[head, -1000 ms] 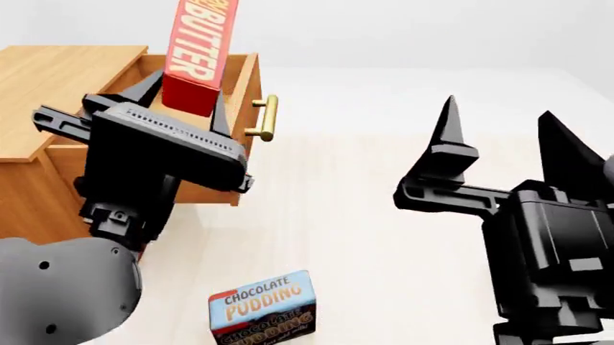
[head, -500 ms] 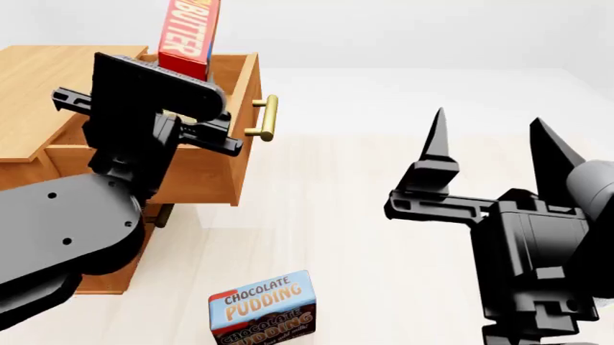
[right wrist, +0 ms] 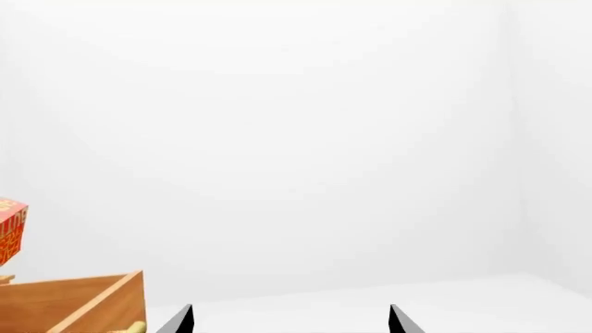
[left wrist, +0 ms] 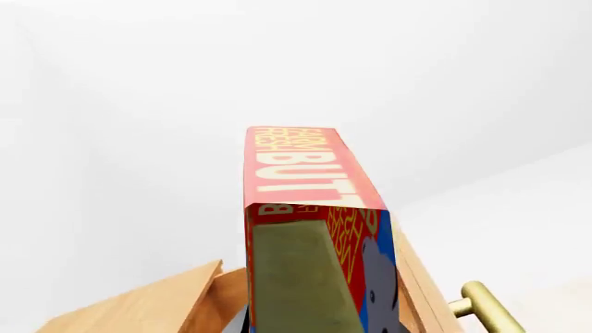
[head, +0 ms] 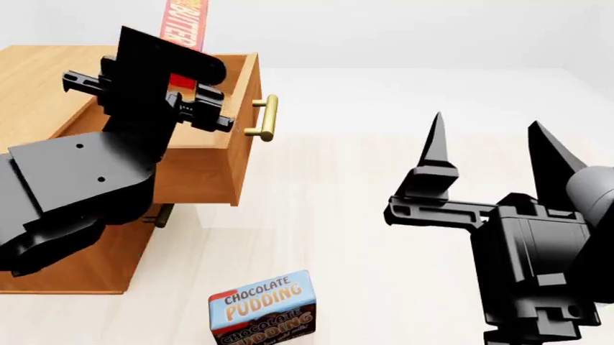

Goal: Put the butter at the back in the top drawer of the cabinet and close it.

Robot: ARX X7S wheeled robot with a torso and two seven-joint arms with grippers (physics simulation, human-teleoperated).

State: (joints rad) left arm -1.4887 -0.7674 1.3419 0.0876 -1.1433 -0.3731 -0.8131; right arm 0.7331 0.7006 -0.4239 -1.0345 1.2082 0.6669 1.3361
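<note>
The butter (head: 184,21) is a red box with white lettering, standing upright in my left gripper (head: 182,80), which is shut on its lower end. It hangs over the open top drawer (head: 230,154) of the light-brown cabinet (head: 48,79). The drawer's brass handle (head: 264,117) faces right. In the left wrist view the butter (left wrist: 315,229) fills the middle, above the drawer's wooden wall (left wrist: 148,309) and next to the handle (left wrist: 486,309). My right gripper (head: 491,154) is open and empty, well to the right of the cabinet.
A brown-and-blue Chocolate Pudding box (head: 262,309) stands on the pale floor in front of the cabinet. The right wrist view shows a corner of the butter (right wrist: 10,229), the drawer edge (right wrist: 83,302) and a white wall.
My left arm has carried the butter back and left, from the drawer's front edge to over its inside. The right gripper has shifted slightly down and left.
</note>
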